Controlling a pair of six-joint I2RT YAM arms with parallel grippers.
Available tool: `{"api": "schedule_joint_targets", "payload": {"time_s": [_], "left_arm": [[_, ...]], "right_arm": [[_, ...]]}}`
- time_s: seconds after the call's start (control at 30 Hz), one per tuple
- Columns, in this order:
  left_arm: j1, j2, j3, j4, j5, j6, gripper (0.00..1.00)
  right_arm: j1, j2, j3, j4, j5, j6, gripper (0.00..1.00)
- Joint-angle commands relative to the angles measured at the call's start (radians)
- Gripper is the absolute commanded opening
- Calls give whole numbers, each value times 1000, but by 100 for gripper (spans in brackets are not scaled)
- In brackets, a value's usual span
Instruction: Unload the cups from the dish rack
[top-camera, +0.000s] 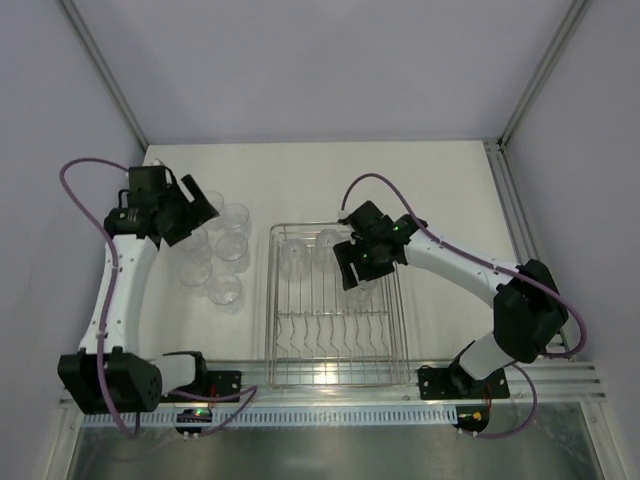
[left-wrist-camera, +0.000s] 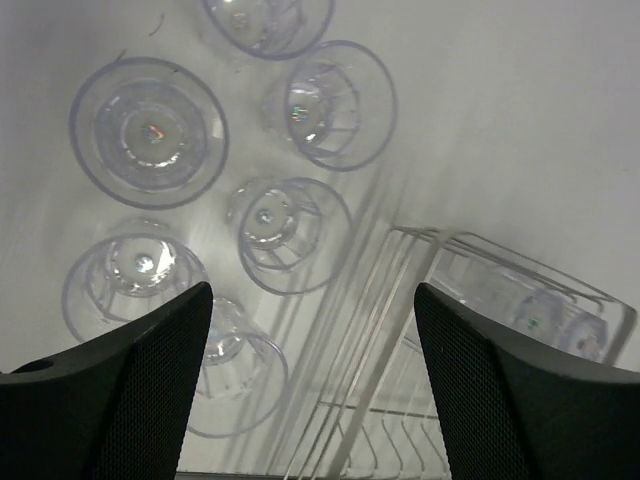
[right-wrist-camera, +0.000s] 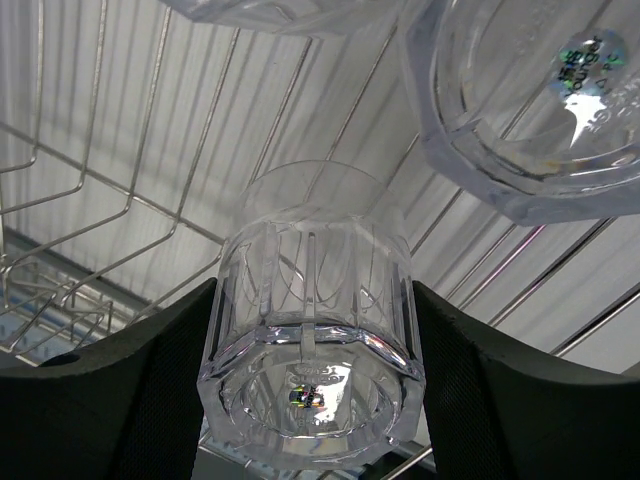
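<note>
The silver wire dish rack (top-camera: 390, 330) sits mid-table. My right gripper (top-camera: 365, 262) is down inside it, shut on a clear cup (right-wrist-camera: 313, 350) that lies base toward the camera, with both fingers pressed against its sides. A second cup (right-wrist-camera: 540, 100) lies just beyond it on the bars, and two more cups (top-camera: 295, 255) show at the rack's far end. My left gripper (left-wrist-camera: 313, 380) hovers open and empty over several clear cups (left-wrist-camera: 150, 130) standing on the table left of the rack (left-wrist-camera: 400, 400).
The cups on the table (top-camera: 226, 292) form a tight cluster between the left arm and the rack's left rim. Curved prongs (top-camera: 335, 335) fill the rack's near half. Grey walls close in the table at the back and sides.
</note>
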Motion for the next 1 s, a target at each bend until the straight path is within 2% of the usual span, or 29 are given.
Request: {"api": "schedule_joint_targets", "payload": {"time_s": [0.0,0.03,0.07,0.1,0.13,0.23,0.27,0.3,0.37,0.4,0.47,0.5,0.53,0.67,0.7,0.8,0.97], "left_arm": [[4,-130,-28,14,187,-71,81],[4,-171,-69,51,306,-96,82],[3,-240,-146,95,372,-126,82],[3,-275,-192,198,438,-198,82],[3,-302,-232,249,580,-238,82],[-6,-385,-395,496,783,-410,82],[-10,-420,-427,590,817,-444,83],[-17,-434,-462,623,839,-466,83],[-29,-458,-481,692,896,-516,84],[-78,-467,-484,700,902,-522,84],[-117,-474,-476,706,895,-533,84],[-155,-486,-479,746,878,-542,84],[-174,-491,-490,763,861,-552,85],[-244,-480,-550,991,824,-683,85],[-273,-474,-550,996,812,-694,85],[-316,-448,-544,1002,775,-696,84],[-347,-415,-524,979,756,-691,82]], "right_arm": [[-7,-90,64,11,-132,24,4],[-17,-97,67,13,-158,31,4],[-27,-117,67,18,-254,39,4],[-56,-131,55,45,-304,48,4],[-72,-146,47,65,-362,80,4],[-121,-222,-13,194,-585,176,4],[-130,-238,-28,232,-628,206,4],[-135,-266,-63,325,-721,249,4],[-147,-286,-99,431,-786,386,4],[-149,-295,-140,561,-812,437,4],[-152,-309,-178,681,-853,537,4],[-150,-308,-212,817,-864,626,4],[-152,-302,-229,878,-882,677,4],[-153,-271,-315,1218,-898,913,4],[-153,-259,-333,1328,-898,959,4],[-153,-233,-334,1412,-895,1034,4],[-152,-228,-312,1381,-890,1007,4]]}}
